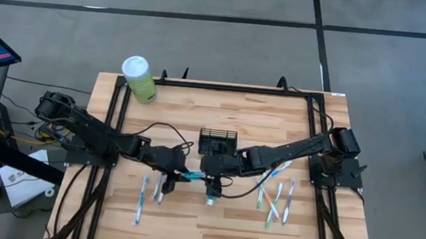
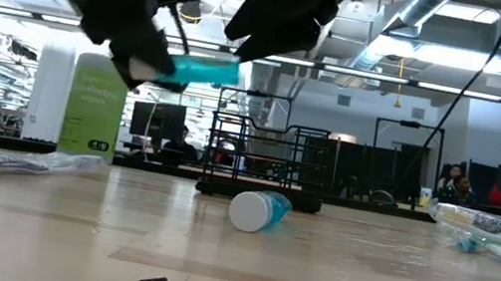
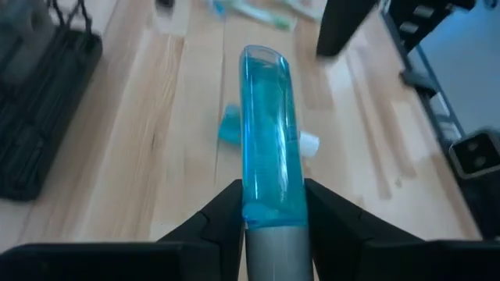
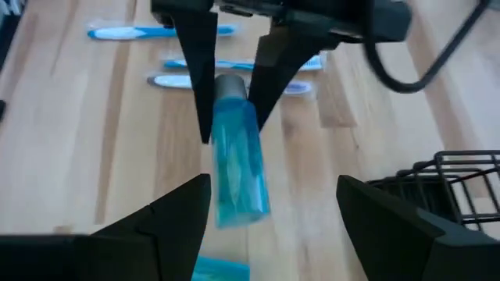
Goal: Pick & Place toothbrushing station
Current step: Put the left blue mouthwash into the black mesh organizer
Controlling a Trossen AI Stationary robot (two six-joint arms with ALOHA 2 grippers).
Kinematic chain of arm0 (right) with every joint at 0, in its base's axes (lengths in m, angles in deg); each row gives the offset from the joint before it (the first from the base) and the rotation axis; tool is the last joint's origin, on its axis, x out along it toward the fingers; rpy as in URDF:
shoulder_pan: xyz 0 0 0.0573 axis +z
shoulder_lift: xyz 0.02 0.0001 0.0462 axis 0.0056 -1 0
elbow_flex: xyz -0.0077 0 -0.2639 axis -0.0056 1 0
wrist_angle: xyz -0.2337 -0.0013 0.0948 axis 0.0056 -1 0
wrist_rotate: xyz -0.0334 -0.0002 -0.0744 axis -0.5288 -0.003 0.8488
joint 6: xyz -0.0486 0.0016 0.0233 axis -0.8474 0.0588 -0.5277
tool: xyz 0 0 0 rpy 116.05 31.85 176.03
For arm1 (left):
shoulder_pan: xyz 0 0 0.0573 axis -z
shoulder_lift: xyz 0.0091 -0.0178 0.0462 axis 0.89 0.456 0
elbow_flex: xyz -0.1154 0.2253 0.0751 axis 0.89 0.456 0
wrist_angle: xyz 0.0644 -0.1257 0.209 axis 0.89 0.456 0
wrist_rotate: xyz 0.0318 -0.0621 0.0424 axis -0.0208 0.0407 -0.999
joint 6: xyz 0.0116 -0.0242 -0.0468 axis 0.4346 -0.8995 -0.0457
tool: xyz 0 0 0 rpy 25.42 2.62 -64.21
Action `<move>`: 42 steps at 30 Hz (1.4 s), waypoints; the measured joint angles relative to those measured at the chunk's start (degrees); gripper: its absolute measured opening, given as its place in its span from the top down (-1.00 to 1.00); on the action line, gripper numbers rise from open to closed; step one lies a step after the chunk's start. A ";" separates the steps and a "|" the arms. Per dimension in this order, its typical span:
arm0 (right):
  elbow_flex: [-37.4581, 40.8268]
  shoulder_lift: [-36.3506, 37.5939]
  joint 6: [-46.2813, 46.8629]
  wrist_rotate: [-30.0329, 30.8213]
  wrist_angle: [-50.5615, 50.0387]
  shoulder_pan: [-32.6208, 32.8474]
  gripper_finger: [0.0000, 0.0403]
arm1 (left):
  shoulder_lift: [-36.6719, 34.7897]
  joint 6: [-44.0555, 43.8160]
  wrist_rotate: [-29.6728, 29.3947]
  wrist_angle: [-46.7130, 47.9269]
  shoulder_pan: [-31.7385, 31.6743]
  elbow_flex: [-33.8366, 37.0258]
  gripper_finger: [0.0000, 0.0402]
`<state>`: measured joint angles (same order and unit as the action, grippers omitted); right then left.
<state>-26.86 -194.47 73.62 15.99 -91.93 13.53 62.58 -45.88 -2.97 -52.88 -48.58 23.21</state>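
- Left gripper (image 1: 179,174) is clenched on a translucent blue tube (image 3: 266,148), holding it near its grey end; the wrist view shows its two dark fingers (image 3: 223,215) pressed against the tube's sides, and the tube is lifted clear of the table, lying roughly level in the low view.
- Right gripper (image 4: 273,207) stands spread wide and holds nothing; its fingers flank the free end of the blue tube without touching it, facing the left gripper from the opposite side.
- Toothbrushing station (image 1: 217,141), the small black wire-mesh caddy, stands upright on the wooden table (image 1: 260,112) near its middle, just behind the two meeting grippers and apart from both.
- On the table below the tube lies a second small blue-and-white container (image 2: 259,210) on its side, in front of the caddy in the low view.
- Several toothbrushes (image 1: 277,202) lie scattered toward the right arm's side of the table, and a couple more (image 1: 143,198) lie on the left arm's side.
- A green canister with a white lid (image 1: 138,78) stands at the far left corner, well apart from the caddy.
- People sit in the room beyond the table in the low view.
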 joint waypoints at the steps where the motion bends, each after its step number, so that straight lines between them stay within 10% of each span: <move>1: 0.00 0.00 0.51 -1.23 -0.05 -0.34 -0.34 | 0.00 0.05 0.02 -0.12 -0.27 -0.63 0.45; 29: -0.09 -0.04 12.14 -19.32 3.58 -4.34 -0.32 | 0.26 5.63 -1.45 4.10 -1.21 -5.48 0.45; 42: -0.09 -0.04 12.14 -21.75 1.23 -5.41 0.25 | 0.26 5.62 -1.44 3.85 -1.15 -5.48 0.45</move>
<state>-26.94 -194.51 85.76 -5.77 -90.70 8.13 62.85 -40.26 -4.41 -49.03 -49.73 17.72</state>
